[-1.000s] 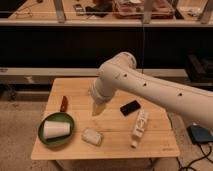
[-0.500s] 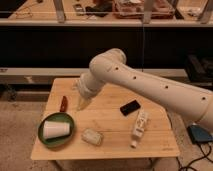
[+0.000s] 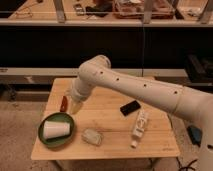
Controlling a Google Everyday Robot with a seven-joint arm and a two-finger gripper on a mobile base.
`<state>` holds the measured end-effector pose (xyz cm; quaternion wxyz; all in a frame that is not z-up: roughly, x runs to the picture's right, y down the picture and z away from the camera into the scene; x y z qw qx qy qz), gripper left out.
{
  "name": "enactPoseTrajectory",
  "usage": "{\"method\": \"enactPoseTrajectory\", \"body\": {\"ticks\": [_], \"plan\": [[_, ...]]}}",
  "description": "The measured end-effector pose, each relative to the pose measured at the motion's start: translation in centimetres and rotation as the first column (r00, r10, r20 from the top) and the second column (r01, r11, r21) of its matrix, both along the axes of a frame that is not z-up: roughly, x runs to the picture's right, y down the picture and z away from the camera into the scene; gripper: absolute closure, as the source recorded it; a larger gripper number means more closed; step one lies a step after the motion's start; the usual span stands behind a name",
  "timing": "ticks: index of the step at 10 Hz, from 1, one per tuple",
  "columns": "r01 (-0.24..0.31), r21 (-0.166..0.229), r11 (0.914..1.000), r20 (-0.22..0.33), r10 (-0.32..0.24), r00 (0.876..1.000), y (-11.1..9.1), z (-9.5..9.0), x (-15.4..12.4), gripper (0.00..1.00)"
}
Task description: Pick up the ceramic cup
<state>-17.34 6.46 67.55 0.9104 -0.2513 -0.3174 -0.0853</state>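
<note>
The white ceramic cup (image 3: 55, 130) lies on its side on a green plate (image 3: 67, 139) at the front left of the wooden table (image 3: 110, 117). My white arm reaches in from the right across the table. My gripper (image 3: 75, 106) hangs from the wrist above the table, just up and to the right of the plate and a short way from the cup. It holds nothing that I can see.
A small red-brown object (image 3: 63, 103) lies left of the gripper. A whitish rectangular block (image 3: 91, 136) sits right of the plate. A black object (image 3: 130, 107) and a long white bottle-like object (image 3: 139, 126) lie at the right. Dark shelving stands behind the table.
The arm has swung leftward across the table over the last second, bringing the gripper from the table's middle to just beside the green plate. The objects have not moved.
</note>
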Motion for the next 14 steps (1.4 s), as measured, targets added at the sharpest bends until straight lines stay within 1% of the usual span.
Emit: {"method": "enactPoseTrajectory", "body": {"ticks": [1, 3, 5, 7, 9, 11, 14], "plan": [[0.004, -0.039, 0.9992, 0.013, -0.004, 1.0, 1.1, 0.2, -1.2, 0.35], [0.018, -0.084, 0.9963, 0.039, -0.015, 0.999, 2.6, 0.3, -2.8, 0.35], [0.046, -0.142, 0.9888, 0.083, -0.034, 0.996, 4.9, 0.4, -4.8, 0.35], [0.07, -0.157, 0.9852, 0.107, -0.054, 0.993, 6.1, 0.9, -6.4, 0.35], [0.098, -0.142, 0.985, 0.109, -0.083, 0.991, 7.2, 2.4, -7.8, 0.35], [0.124, -0.13, 0.9838, 0.088, -0.113, 0.99, 8.6, 4.2, -8.9, 0.35], [0.125, -0.144, 0.9817, 0.038, -0.121, 0.992, 10.3, 6.3, -9.3, 0.35]]}}
